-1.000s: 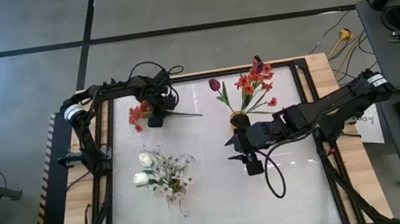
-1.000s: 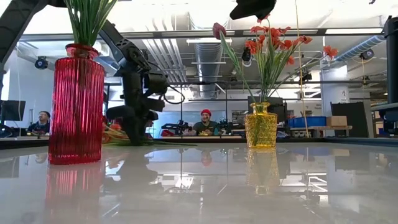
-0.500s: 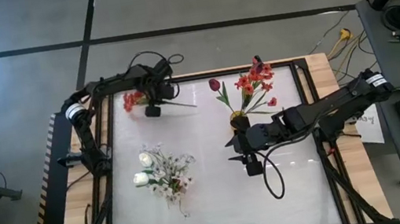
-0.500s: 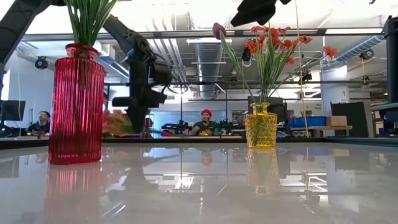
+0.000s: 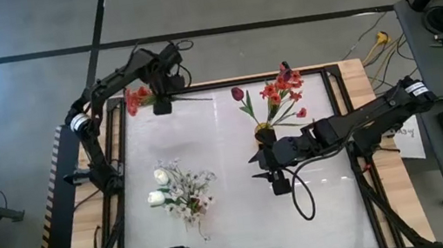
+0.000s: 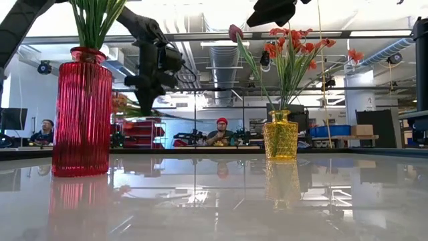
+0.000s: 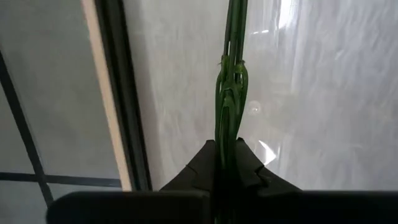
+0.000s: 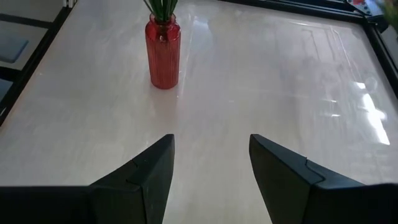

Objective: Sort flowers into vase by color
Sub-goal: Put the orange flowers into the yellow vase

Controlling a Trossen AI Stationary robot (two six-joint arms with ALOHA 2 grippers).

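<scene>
White tabletop (image 5: pixel 236 219) under both arms. Left tool (image 5: pixel 163 106) raised over the far left edge, clenched on green stems (image 7: pixel 230 93), orange-red blossoms (image 5: pixel 135 101) hanging just left of it past the tabletop rim; in the low view the tool (image 6: pixel 148 100) is well above the surface. Right tool (image 5: pixel 279 187) hovers mid-tabletop, fingers (image 8: pixel 146 171) apart, grasping nothing. Red vase (image 6: pixel 82 110) with green stems stands ahead of the right tool, white flowers (image 5: pixel 180 189) in it. Yellow vase (image 6: pixel 280 136) just behind the right tool holds orange-red flowers (image 5: pixel 282 90) and a maroon tulip (image 5: pixel 238 94).
</scene>
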